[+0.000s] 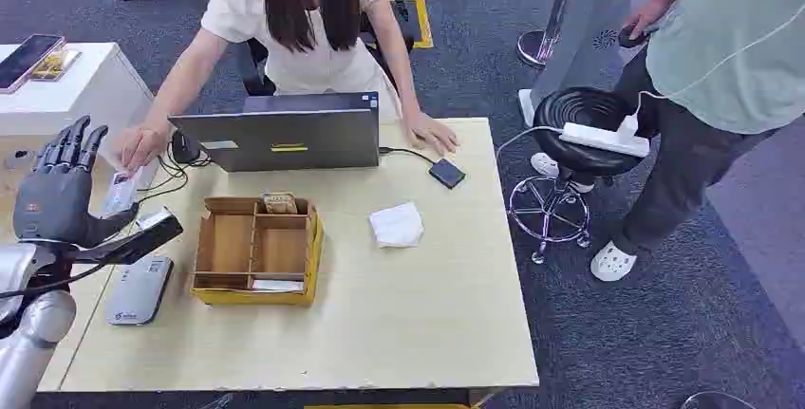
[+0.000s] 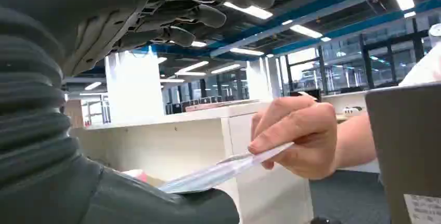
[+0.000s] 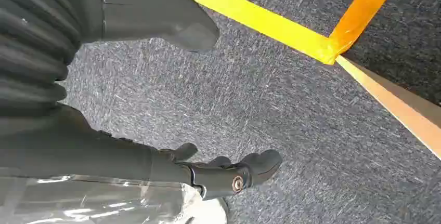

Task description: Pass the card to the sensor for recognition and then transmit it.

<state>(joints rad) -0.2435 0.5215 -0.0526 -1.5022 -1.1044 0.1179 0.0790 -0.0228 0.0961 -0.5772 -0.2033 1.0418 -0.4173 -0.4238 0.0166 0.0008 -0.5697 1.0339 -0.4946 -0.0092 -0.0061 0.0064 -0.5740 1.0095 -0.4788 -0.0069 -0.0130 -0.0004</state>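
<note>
Handover stage, by the look of it. Left hand [image 1: 57, 186] raised beside the laptop [image 1: 285, 131], fingers [image 2: 208, 13] spread above; card [image 2: 223, 169] rested on the thumb, not clamped. Person's hand [image 2: 296, 135] pinched the card's far end. Scan at the sensor [image 1: 140, 288] on the counter [image 1: 427, 314] judged done; release left. Right hand [image 3: 229, 174] hung over the floor, fingers apart, holding nothing.

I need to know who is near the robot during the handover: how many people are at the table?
2. One person leans over behind the laptop, hand on the card by the robot's left hand. Another person stands right of the table, beside the stool.
</note>
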